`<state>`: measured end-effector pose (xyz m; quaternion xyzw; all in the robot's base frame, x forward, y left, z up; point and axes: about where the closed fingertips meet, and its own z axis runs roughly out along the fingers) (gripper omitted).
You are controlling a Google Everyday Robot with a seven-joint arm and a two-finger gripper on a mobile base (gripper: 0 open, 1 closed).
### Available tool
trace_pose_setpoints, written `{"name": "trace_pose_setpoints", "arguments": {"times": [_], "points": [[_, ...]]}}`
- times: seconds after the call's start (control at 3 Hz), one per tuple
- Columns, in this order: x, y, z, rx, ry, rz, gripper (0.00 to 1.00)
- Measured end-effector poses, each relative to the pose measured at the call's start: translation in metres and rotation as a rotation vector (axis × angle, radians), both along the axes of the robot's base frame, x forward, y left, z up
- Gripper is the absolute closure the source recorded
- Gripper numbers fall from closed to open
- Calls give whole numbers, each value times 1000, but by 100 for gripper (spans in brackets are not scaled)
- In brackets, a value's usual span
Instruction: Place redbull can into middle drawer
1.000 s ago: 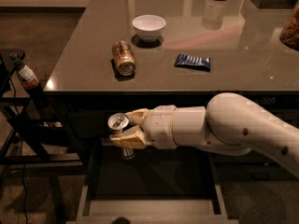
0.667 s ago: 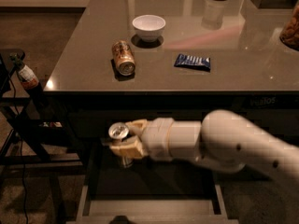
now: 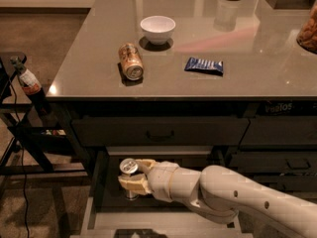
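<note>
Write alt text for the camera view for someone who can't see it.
The gripper holds the redbull can upright inside the open middle drawer. On the countertop above are a tipped tan-gold can, a white bowl and a blue snack packet.

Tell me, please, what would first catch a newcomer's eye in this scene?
The big white arm reaching in from the lower right, its gripper closed around the redbull can, upright within the open middle drawer. On the counter above, a tan-gold can lies on its side beside a white bowl and a blue packet.
</note>
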<state>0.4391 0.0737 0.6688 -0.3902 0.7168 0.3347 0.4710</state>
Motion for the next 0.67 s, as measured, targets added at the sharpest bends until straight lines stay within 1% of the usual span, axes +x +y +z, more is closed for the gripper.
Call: {"name": "trace_pose_setpoints", "arguments": {"times": [0.33,0.67], "points": [[9,-4,-6,-2,5,-36,100],[8,-4,-6,-1,5,-35,100]]}}
